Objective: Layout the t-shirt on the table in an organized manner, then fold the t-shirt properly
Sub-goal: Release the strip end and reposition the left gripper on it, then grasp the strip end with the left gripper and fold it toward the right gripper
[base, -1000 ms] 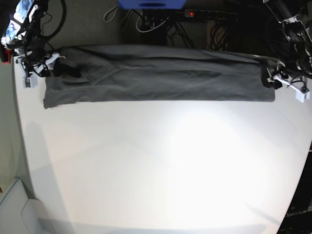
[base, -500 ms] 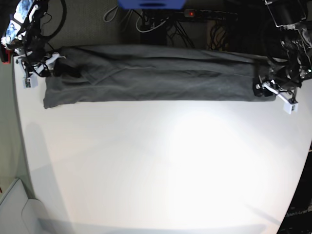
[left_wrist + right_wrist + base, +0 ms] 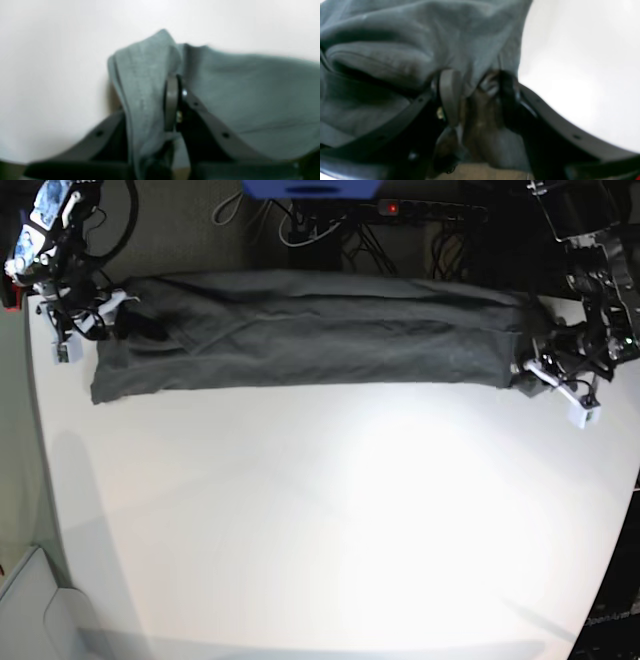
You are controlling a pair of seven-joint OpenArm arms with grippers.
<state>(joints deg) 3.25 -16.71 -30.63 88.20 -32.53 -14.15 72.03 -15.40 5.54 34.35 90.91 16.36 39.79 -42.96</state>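
The left gripper (image 3: pixel 172 105) pinches the t-shirt (image 3: pixel 310 330) hem at 3 o'clock; the right gripper (image 3: pixel 472 95) clamps bunched cloth at 9 o'clock. Only the base view shows the shirt stretched along the table (image 3: pixel 330 520) far edge.

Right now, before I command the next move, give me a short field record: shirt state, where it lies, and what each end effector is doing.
shirt: t-shirt folded into a long band lying flat
location: far edge of the table, running side to side
left end effector: shut on the shirt's end, cloth bunched between its fingers
right end effector: holds a fold of cloth at the other end
near half of table: only white surface shows
blur: both wrist views are soft, fine detail unclear
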